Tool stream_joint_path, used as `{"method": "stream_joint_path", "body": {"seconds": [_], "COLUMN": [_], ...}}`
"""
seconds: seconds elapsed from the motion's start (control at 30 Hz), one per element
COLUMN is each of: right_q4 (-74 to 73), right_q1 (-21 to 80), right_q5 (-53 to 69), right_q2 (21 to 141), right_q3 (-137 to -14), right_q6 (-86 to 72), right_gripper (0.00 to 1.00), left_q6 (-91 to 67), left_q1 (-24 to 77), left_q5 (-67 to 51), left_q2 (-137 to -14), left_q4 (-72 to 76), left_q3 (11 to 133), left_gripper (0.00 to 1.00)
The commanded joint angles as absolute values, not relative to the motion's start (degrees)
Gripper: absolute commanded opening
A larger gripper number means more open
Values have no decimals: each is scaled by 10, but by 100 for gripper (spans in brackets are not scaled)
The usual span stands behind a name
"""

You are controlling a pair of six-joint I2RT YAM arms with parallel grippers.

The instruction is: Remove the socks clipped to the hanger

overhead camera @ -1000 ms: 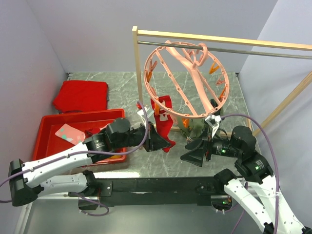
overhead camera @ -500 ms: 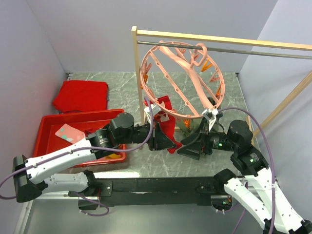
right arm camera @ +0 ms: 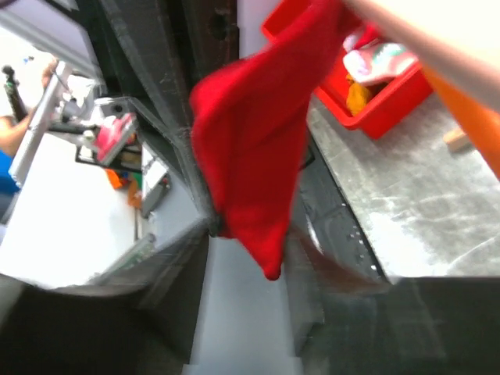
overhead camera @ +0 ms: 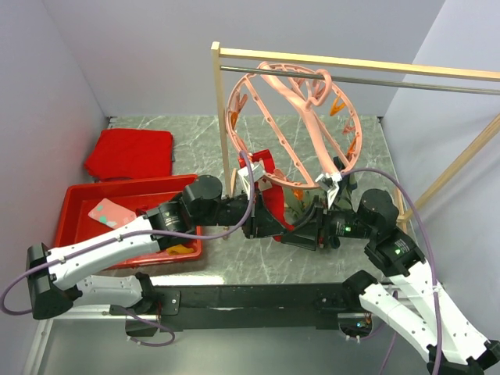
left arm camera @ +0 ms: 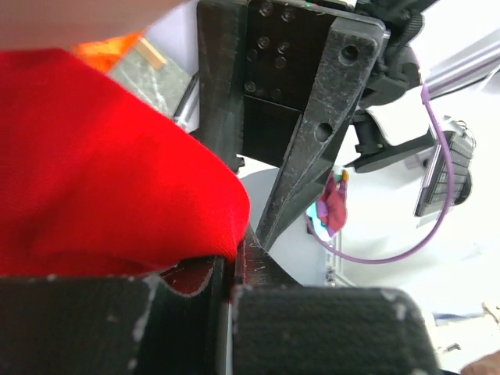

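The salmon-pink hanger [overhead camera: 312, 133] hangs tilted from the metal rail. A red sock [overhead camera: 262, 168] is clipped to its lower rim. My left gripper [overhead camera: 272, 223] is shut on that sock's lower part, and the red fabric [left arm camera: 101, 172] bulges out above the closed jaws [left arm camera: 226, 269]. My right gripper [overhead camera: 297, 234] faces it from the right. In the right wrist view its blurred fingers [right arm camera: 156, 273] stand apart on either side of the red sock's tip [right arm camera: 258, 226], so this gripper [right arm camera: 250, 312] is open. A dark olive sock [overhead camera: 303, 200] shows just behind the grippers.
A red tray [overhead camera: 78, 199] at the left holds a pink sock [overhead camera: 109, 212] and a yellow one [overhead camera: 181, 248]. A flat red slab [overhead camera: 129, 152] lies behind it. The wooden rack post [overhead camera: 222, 117] stands just left of the hanger, with grey walls around.
My left gripper has carried the red sock to the right. The right gripper has slid left up to it, its jaws narrowing. The hanger has tilted and swung a little left.
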State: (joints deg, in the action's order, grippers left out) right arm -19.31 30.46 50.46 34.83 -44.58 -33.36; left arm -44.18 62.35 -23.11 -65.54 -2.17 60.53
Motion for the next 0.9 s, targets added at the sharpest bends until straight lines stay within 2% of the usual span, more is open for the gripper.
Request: {"method": "stream_joint_path", "body": {"seconds": [0.0,0.03,0.1,0.13,0.2,0.23,0.33,0.43,0.67,0.8,0.87], "right_q4": [-168,-168,-170,-173,-183,-185,-192,-195,-214,-247,-268], "right_q1": [314,314,315,315,316,315,315,315,315,316,315], "right_q5": [493,493,490,489,485,483,478,476,486,505,512], "right_q2": [352,351,349,348,346,345,342,337,317,301,290], "right_q3": [-453,-452,-447,-447,-446,-446,-444,-439,-428,-431,-436], "right_q6": [-340,-341,-339,-336,-332,-330,-327,-328,-323,-305,-295], "right_gripper": [32,18,6,0,0,0,0,0,0,0,0], "left_q6": [-429,-429,-430,-428,-424,-424,-431,-431,-410,-411,-416], "left_q1": [628,628,628,628,628,628,627,626,625,621,619], "left_q5": [-249,-245,-240,-229,-211,-193,-164,-128,-5,81,102], "left_q2": [-655,-654,-653,-649,-641,-629,-595,-564,-507,-486,-483], "left_q4": [-20,-23,-29,-33,-49,-52,-54,-67,-126,-152,-162], "left_q3": [634,635,634,633,631,622,599,586,590,602,610], "left_gripper": [2,4,10,21,34,46,60,66,69,80,81]}}
